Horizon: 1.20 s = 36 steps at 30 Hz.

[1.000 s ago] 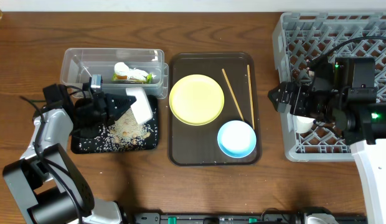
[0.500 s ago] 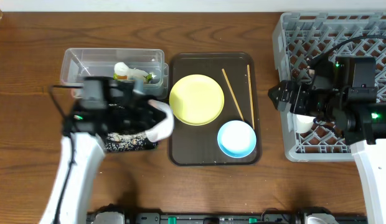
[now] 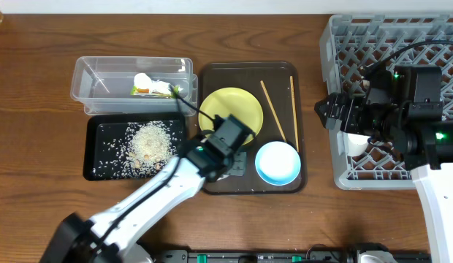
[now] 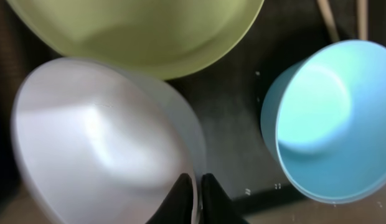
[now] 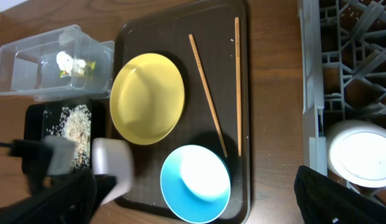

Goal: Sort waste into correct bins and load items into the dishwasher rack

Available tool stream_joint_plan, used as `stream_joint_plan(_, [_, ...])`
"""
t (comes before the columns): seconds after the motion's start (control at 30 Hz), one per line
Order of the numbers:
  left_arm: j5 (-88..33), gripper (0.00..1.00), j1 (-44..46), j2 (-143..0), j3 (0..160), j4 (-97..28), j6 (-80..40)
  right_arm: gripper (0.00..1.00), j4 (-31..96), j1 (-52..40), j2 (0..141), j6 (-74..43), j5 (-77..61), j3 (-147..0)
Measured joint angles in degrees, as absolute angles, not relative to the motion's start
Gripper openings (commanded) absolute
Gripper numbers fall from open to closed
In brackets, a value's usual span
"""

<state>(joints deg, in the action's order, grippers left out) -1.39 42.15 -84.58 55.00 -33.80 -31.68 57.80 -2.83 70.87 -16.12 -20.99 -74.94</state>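
Note:
My left gripper (image 4: pixel 194 186) is shut on the rim of the white bowl (image 4: pixel 99 143) and holds it over the brown serving tray (image 3: pixel 212 183), between the yellow-green plate (image 3: pixel 230 113) and the light blue bowl (image 3: pixel 278 162). The bowl also shows in the right wrist view (image 5: pixel 112 163). Two chopsticks (image 3: pixel 272 109) lie on that tray. The rice heap (image 3: pixel 148 142) lies on the black tray (image 3: pixel 102 157). The snack wrapper (image 3: pixel 166 90) and white scrap (image 3: pixel 142 79) are in the clear tub (image 3: pixel 102 73). My right gripper (image 3: pixel 321 115) is open and empty at the left edge of the grey rack (image 3: pixel 402 44), above the small white cup (image 5: pixel 364 152).
The serving tray sits between the two bins on the left and the rack on the right. My left arm stretches diagonally from the bottom left across the table front. Bare wood lies left of the bins and between the tray and the rack.
My left arm has swung right from the black tray to over the serving tray, with the white bowl in its jaws. The rice now lies uncovered on the black tray. The right arm has not moved.

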Motion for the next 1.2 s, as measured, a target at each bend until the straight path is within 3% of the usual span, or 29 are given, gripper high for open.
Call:
stream_joint_plan(0.1, [0.1, 0.17, 43.6, -87.6, 55.0, -32.3, -33.1, 0.99, 57.8, -2.9, 70.9, -16.1, -21.0, -74.9])
stream_joint_plan(0.23, [1.1, 0.51, 44.0, -88.6, 55.0, -32.3, -34.2, 0.99, 57.8, -2.9, 70.9, -16.1, -21.0, -74.9])
stream_joint_plan(0.43, [2.2, 0.73, 42.8, -85.3, 55.8, -37.0, -34.5, 0.99, 58.0, -2.9, 70.9, -16.1, -21.0, -74.9])
stream_joint_plan(0.6, [4.8, 0.79, 40.1, -75.7, 59.4, -40.3, -31.5, 0.99, 58.0, -2.9, 70.9, -16.1, -21.0, -74.9])
stream_joint_plan(0.83, [6.9, 0.80, 36.8, -60.6, 60.9, -40.6, -25.4, 0.99, 58.0, -2.9, 70.9, -16.1, -21.0, -74.9])
stream_joint_plan(0.9, [7.3, 0.86, 36.5, -57.6, 60.9, -40.7, -24.4, 0.99, 58.0, -2.9, 70.9, -16.1, -21.0, -74.9])
stream_joint_plan(1.2, [7.5, 0.88, 36.5, -53.3, 60.9, -40.7, -23.7, 0.99, 58.0, -2.8, 70.9, -16.1, -21.0, -74.9])
